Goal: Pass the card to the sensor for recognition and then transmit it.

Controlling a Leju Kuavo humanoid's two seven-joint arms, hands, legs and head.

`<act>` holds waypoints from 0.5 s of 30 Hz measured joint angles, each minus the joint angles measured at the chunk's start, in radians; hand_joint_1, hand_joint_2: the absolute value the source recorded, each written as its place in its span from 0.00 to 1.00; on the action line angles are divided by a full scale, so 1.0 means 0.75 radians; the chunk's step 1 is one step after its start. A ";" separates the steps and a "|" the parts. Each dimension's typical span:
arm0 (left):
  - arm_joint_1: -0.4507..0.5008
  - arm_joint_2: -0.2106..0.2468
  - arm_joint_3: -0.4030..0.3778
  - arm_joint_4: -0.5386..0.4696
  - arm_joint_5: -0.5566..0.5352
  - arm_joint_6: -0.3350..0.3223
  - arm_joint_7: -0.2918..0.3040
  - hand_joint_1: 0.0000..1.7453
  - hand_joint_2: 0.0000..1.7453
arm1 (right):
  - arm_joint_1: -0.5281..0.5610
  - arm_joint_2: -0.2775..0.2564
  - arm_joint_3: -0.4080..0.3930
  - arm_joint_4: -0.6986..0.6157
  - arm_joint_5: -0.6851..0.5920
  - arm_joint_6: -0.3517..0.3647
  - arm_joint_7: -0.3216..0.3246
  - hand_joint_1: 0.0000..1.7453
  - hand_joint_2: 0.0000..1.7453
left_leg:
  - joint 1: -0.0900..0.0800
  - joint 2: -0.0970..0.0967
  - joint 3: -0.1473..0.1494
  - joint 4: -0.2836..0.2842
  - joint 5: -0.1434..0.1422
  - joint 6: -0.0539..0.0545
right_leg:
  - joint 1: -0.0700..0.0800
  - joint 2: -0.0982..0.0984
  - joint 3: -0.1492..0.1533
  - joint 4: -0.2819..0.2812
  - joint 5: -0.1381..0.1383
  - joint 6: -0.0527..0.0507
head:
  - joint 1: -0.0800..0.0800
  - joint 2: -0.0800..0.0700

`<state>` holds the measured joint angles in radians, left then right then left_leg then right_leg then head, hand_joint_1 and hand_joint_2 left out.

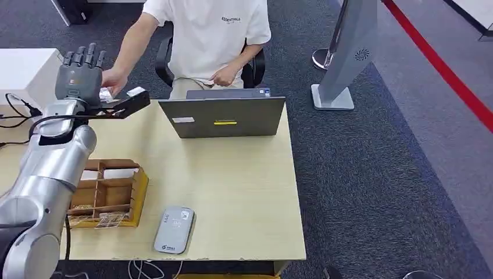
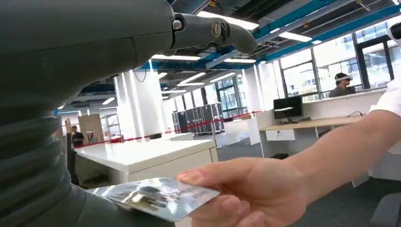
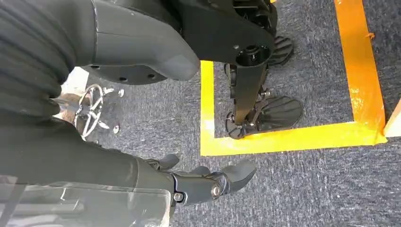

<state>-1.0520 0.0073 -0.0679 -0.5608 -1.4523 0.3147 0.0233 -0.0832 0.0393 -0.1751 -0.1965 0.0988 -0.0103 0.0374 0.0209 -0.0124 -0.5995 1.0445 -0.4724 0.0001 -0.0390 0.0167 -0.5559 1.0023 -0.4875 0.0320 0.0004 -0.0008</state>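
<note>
My left hand [image 1: 80,74] is raised over the table's far left corner, fingers upright and spread. The silvery card [image 2: 158,196] rests on my thumb [image 2: 90,213], seen small in the head view as the card [image 1: 106,95]. A seated person's hand [image 2: 246,189] pinches the card's far end, and the same person's hand [image 1: 114,81] reaches in over the table edge. The grey sensor pad [image 1: 174,229] lies near the table's front edge, far from the hand. My right hand [image 3: 208,182] hangs beside my body over the carpet, fingers loosely apart, holding nothing.
A grey laptop [image 1: 222,116] stands open at the table's [image 1: 244,192] far edge in front of the person. A compartmented cardboard box [image 1: 110,192] sits at the left, under my forearm. A white stand [image 1: 343,58] is on the carpet to the right.
</note>
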 joint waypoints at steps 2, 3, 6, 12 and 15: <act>0.000 0.004 -0.005 0.008 0.005 0.001 0.001 0.00 1.00 | 0.000 0.000 0.000 0.000 0.001 0.001 0.000 0.00 1.00 | 0.000 0.000 0.000 0.000 0.000 0.000 | 0.000 0.000 0.000 0.000 0.000 0.000 | 0.000 0.000; 0.000 0.005 -0.006 0.010 0.005 0.002 0.001 0.00 1.00 | 0.000 0.000 0.000 0.000 0.002 0.001 0.000 0.00 1.00 | 0.000 0.000 0.000 0.000 0.000 0.000 | 0.000 0.000 0.000 0.000 0.000 0.000 | 0.000 0.000; 0.000 0.007 -0.007 0.015 0.008 0.002 0.002 0.00 1.00 | 0.000 0.000 0.000 0.000 0.005 0.002 0.000 0.00 1.00 | 0.000 0.000 0.000 0.000 0.000 0.000 | 0.000 0.000 0.000 0.000 0.000 0.000 | 0.000 0.000; 0.000 0.012 -0.024 0.019 0.049 0.009 0.009 0.00 1.00 | 0.000 0.000 0.000 0.000 0.013 0.002 0.001 0.00 1.00 | 0.000 0.000 0.000 0.000 0.000 0.000 | 0.000 0.000 0.000 0.000 0.000 0.000 | -0.001 0.000; 0.000 0.018 -0.053 0.019 0.093 0.016 0.011 1.00 1.00 | 0.000 0.000 -0.002 0.000 0.021 0.002 0.002 0.00 1.00 | 0.000 0.000 0.000 0.000 0.000 0.000 | 0.000 0.000 0.000 0.000 0.000 0.000 | -0.001 0.000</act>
<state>-1.0519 0.0210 -0.1076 -0.5463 -1.3828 0.3266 0.0317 -0.0832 0.0393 -0.1766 -0.1965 0.1144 -0.0092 0.0389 0.0208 -0.0125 -0.5998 1.0446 -0.4725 0.0001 -0.0390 0.0167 -0.5560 1.0023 -0.4875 0.0320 0.0000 -0.0008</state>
